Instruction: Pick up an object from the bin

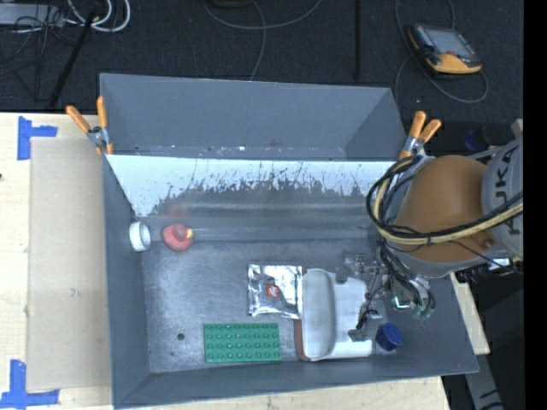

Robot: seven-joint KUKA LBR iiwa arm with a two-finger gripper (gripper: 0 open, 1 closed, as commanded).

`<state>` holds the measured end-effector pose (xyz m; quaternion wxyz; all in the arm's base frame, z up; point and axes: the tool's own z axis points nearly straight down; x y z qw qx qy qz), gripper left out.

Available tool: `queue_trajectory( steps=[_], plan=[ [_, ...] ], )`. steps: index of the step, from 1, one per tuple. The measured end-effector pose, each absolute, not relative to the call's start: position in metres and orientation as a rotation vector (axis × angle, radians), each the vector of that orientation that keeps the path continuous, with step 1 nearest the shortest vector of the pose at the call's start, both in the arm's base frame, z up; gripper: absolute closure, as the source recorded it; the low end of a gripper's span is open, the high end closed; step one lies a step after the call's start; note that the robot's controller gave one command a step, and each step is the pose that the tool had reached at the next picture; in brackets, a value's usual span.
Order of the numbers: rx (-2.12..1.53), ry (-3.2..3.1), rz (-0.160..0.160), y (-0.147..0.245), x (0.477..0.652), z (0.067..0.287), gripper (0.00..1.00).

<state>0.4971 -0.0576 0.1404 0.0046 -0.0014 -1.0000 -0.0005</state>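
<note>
The bin (214, 272) floor lay open from 11 to 1 o'clock under the back wall, and at 8 o'clock by the left wall. A red knob (178, 237) and white cap (139, 236) blocked 10 o'clock. From 4 to 7 o'clock a green plate (242, 342), foil packet (275, 290) and white tray (320, 314) lay packed close, with a blue cap (389, 337) just beside the tray. The end effector (369, 319) and arm closed off 3 o'clock.

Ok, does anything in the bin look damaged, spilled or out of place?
Nothing looks spilled or broken. The one odd item is the silver foil packet mid-bin: it is crumpled and lies beside the white oblong plastic tray. The end effector is above that tray's right end, next to a small blue cap.
</note>
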Motion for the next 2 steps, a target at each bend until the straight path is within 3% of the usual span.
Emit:
queue_trajectory(
  steps=[1, 2],
  plan=[
    [0.631, -3.065, -0.007, 0.0120, 0.4930, 0.0790, 0.00],
    [0.633, -3.072, -0.003, 0.0113, 0.4948, 0.0804, 1.00]
  ],
)
